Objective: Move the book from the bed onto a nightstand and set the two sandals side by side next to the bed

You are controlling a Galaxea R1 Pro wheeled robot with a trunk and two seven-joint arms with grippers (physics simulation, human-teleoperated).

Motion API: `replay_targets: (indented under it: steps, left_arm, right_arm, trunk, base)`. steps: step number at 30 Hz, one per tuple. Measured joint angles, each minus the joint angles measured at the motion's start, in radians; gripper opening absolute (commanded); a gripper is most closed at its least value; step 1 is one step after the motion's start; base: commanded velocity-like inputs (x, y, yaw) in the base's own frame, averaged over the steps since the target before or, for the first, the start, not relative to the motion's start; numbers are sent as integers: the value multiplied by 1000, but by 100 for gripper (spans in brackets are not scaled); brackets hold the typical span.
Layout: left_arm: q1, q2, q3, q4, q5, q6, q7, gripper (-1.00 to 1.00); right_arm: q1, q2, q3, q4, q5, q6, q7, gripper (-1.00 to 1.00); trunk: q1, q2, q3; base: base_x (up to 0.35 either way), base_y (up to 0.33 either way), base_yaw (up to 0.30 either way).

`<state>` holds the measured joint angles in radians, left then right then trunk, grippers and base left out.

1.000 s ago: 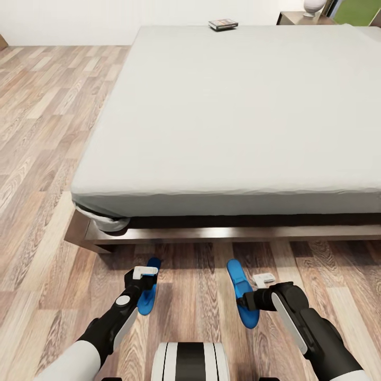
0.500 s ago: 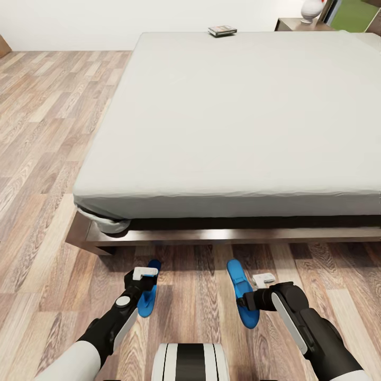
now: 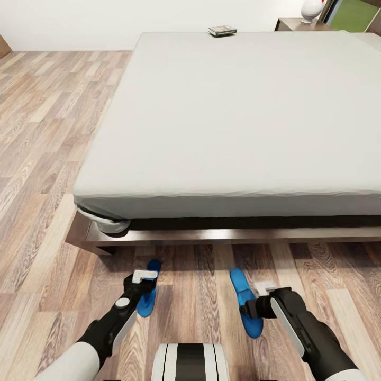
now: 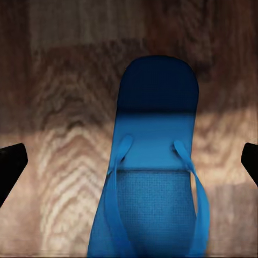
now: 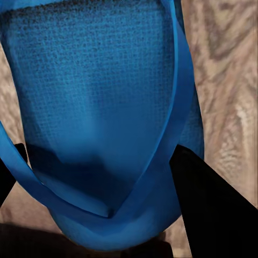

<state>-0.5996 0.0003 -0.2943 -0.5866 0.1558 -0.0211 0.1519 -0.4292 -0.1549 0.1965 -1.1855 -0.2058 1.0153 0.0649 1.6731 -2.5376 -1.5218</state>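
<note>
Two bright blue sandals lie on the wood floor in front of the bed [image 3: 238, 121]. My left gripper [image 3: 143, 290] hovers over the left sandal [image 3: 146, 307]; the left wrist view shows that sandal [image 4: 153, 161] flat on the planks with the gripper [image 4: 129, 161] open, its fingertips [image 4: 11, 161] wide apart on either side. My right gripper [image 3: 248, 309] is shut on the right sandal [image 3: 241, 283], and in the right wrist view its dark fingers [image 5: 207, 209] pinch the sandal [image 5: 102, 97] near its strap. The book [image 3: 222, 30] rests at the far edge of the mattress. A nightstand [image 3: 293, 24] stands at the far right.
The bed's dark wooden frame [image 3: 227, 234] runs just beyond the sandals. A white vase [image 3: 311, 8] stands on the nightstand. Open wood floor [image 3: 47, 132] stretches along the bed's left side. The robot's white base [image 3: 190, 362] shows between the arms.
The right gripper has drawn back a little toward the robot, carrying the right sandal with it. The left arm has barely moved. The camera tilted slightly early on.
</note>
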Motion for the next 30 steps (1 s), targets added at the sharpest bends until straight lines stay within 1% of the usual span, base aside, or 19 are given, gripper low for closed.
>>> replay_targets:
  steps: [5, 8, 11, 15, 17, 19, 21, 23, 28, 30]
  left_arm:
    - [2, 3, 3, 52, 4, 17, -1, 100]
    - [2, 4, 6, 82, 5, 20, -1, 100]
    - [3, 5, 9, 109, 6, 23, 0, 100]
    - [7, 6, 10, 115, 6, 25, 1, 100]
    - [8, 6, 11, 116, 5, 27, 3, 100]
    - [9, 6, 11, 116, 5, 34, 4, 100]
    - [9, 6, 11, 117, 5, 52, 5, 100]
    - [9, 7, 11, 117, 5, 60, 5, 100]
    - [9, 11, 12, 120, 7, 68, 7, 100]
    - [9, 20, 13, 120, 8, 70, 7, 100]
  right_arm:
    - [-16, 2, 0, 104, 0, -78, -10, -100]
    - [-36, 5, -1, 154, 0, -112, -12, -100]
    - [-71, 8, 1, 207, 1, -146, -13, -100]
    - [-116, 28, 2, 285, -1, -168, -13, -100]
    - [-128, 42, 2, 317, -2, -203, -15, -100]
    - [-138, 49, 2, 336, 3, -223, -23, -100]
    - [-160, 56, 2, 365, 5, -245, -54, -100]
    - [-170, 59, 3, 377, 4, -252, -69, -100]
    - [-181, 62, 2, 386, 4, -262, -80, -100]
    - [-187, 63, 3, 387, 4, -264, -81, -100]
  trunk:
    - [0, 0, 0]
    - [0, 0, 0]
    - [0, 0, 0]
    - [0, 0, 0]
    - [0, 0, 0]
    - [0, 0, 0]
    - [0, 0, 0]
    - [0, 0, 0]
    - [0, 0, 0]
    - [0, 0, 0]
  base:
    - [0, 0, 0]
    - [0, 0, 0]
    - [0, 0, 0]
    - [0, 0, 0]
    - [0, 0, 0]
    - [0, 0, 0]
    - [0, 0, 0]
    - [0, 0, 0]
    - [0, 0, 0]
    - [0, 11, 0]
